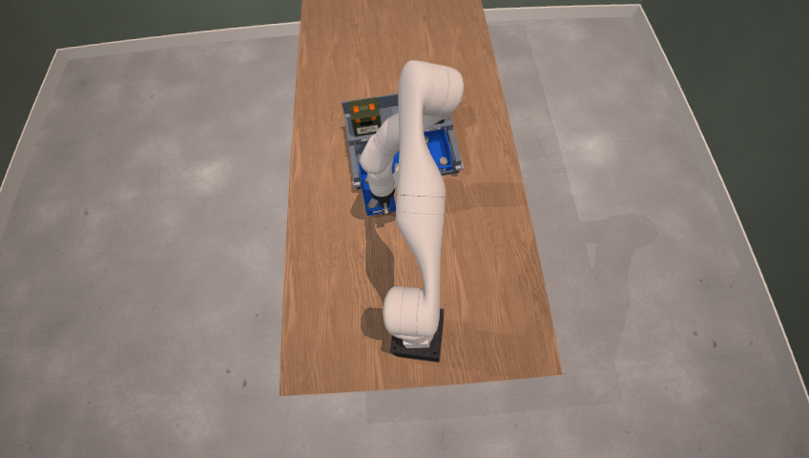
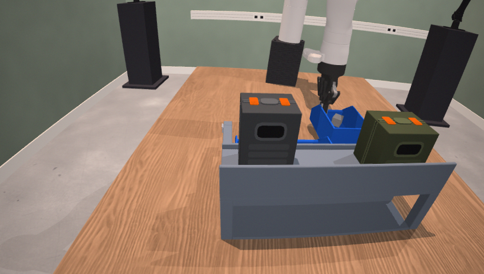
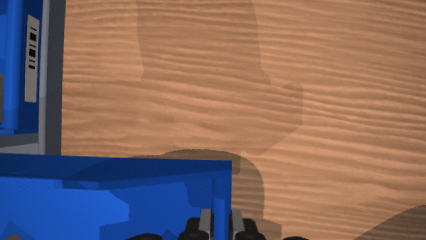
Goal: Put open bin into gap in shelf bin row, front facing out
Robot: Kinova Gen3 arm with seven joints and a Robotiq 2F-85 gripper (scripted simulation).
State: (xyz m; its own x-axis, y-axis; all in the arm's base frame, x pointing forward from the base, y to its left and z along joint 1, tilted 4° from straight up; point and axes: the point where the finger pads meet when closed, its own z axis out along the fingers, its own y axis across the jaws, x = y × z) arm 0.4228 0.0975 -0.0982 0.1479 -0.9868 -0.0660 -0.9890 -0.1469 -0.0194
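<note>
The open blue bin (image 1: 368, 212) (image 2: 345, 136) (image 3: 75, 200) juts out from the front left of the grey shelf unit (image 2: 305, 183) (image 3: 54, 75) in the top view. Its inner end overlaps the shelf's front edge in the wrist view. A grey part (image 2: 337, 120) shows inside. My gripper (image 1: 385, 208) (image 2: 325, 108) (image 3: 220, 226) is shut on the bin's outer end wall, which stands between the fingertips. A blue bin (image 1: 441, 148) with parts sits on the shelf at the right. A labelled bin (image 3: 32, 57) shows in the wrist view. The arm and cases hide much of the row and the gap.
A dark case (image 2: 270, 142) and an olive case (image 1: 364, 118) (image 2: 400, 135) stand on top of the shelf unit. My arm (image 1: 420, 170) reaches over the unit. The wooden table (image 1: 329, 272) (image 2: 152, 190) (image 3: 325, 150) surrounds it.
</note>
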